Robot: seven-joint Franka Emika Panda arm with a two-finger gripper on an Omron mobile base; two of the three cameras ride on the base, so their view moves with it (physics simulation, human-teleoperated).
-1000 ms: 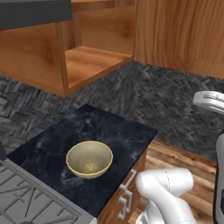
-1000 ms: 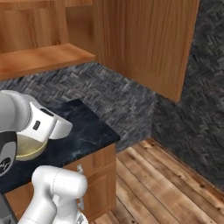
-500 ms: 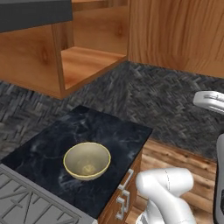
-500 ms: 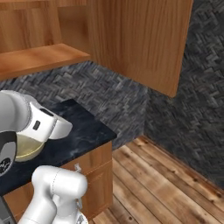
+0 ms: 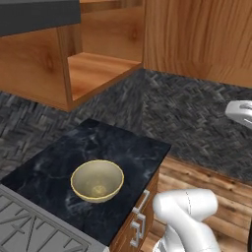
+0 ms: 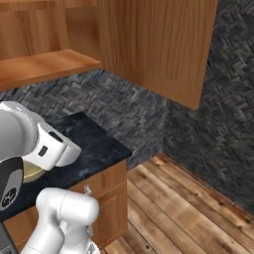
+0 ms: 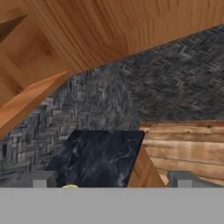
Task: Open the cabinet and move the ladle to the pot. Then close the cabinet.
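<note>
Above the dark bench point(image 5: 123, 152), the cabinet point(image 5: 93, 74) hangs on the wall with its door point(image 5: 197, 39) swung open. The plain wood interior is exposed and its floor shelf shows bare where it can be seen. The upper part of the interior is cut off by the top edge of the left base view, and a dark grey panel point(image 5: 39, 15) covers the upper left corner there. The door stands as a broad wooden slab, its face running from the cabinet's right edge toward the camera; in the right base view the door point(image 6: 158, 44) hangs well out over the floor point(image 6: 188, 198), its lower corner pointing down to the right. Its top is cropped in both base views.

On the bench, below the open cabinet, sits a yellowish-beige bowl point(image 5: 97, 180), upright and round, well apart from the cabinet. In the right base view the bowl point(image 6: 31, 171) is mostly hidden behind the white arm, with only a sliver of rim showing. A grey ridged stove surface point(image 5: 29, 226) adjoins the bench at the lower left and is cut off by the frame. Low drawers with small silver handles point(image 5: 139, 219) front the bench.

In the hand view the two fingers point(image 7: 43, 178) appear only as grey stubs at the bottom, set wide apart with nothing between them; the bench point(image 7: 96, 153) lies ahead, and the herringbone wall point(image 7: 166, 87) rises behind it.
</note>
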